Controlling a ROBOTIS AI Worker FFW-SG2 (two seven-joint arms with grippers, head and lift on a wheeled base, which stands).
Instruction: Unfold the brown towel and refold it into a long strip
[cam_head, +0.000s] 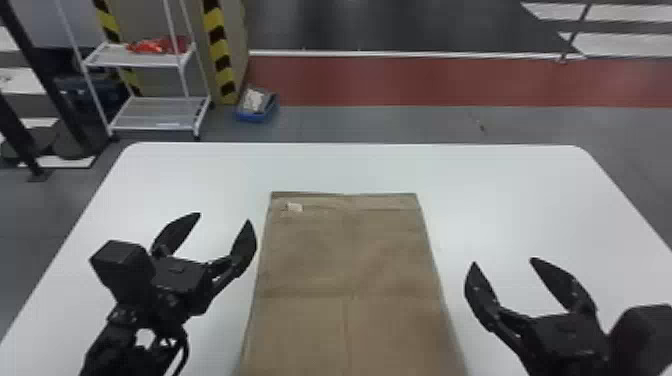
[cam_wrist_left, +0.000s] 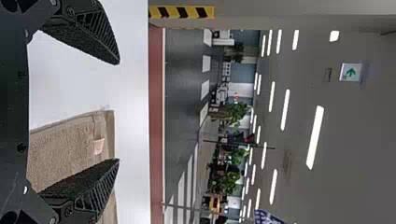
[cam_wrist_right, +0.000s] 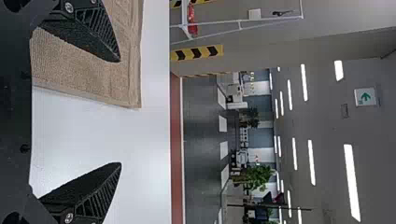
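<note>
across the lower part of the head view spreads a smooth white table (cam_head: 525, 200) with rounded far corners. at the far left, behind it, stands a slanting black post (cam_head: 42, 75). next comes a white metal shelf rack (cam_head: 105, 56) with a crumpled bright red item (cam_head: 155, 46) on its upper shelf.

nearer, on the left side of the table, is the left claw (cam_head: 224, 216), its two flat black fingers spread wide with nothing held between them. its right-hand finger is just beside the towel's left edge.

behind the table, a column (cam_head: 235, 30) bears yellow-and-black warning stripes, and a small blue tray (cam_head: 255, 117) sits on the grey floor by its foot.

in the middle of the table lies the brown woven cloth towel (cam_head: 310, 250), flat, its long sides running from the far end toward the robot and its near part cut off by the bottom edge. a faint line runs along its middle and another crosses it. a small pale label (cam_head: 295, 207) shows near its far left corner.

to the towel's right is the right claw (cam_head: 504, 260), also wide open and empty, its left-hand finger near the towel's right edge but apart from it.
</note>
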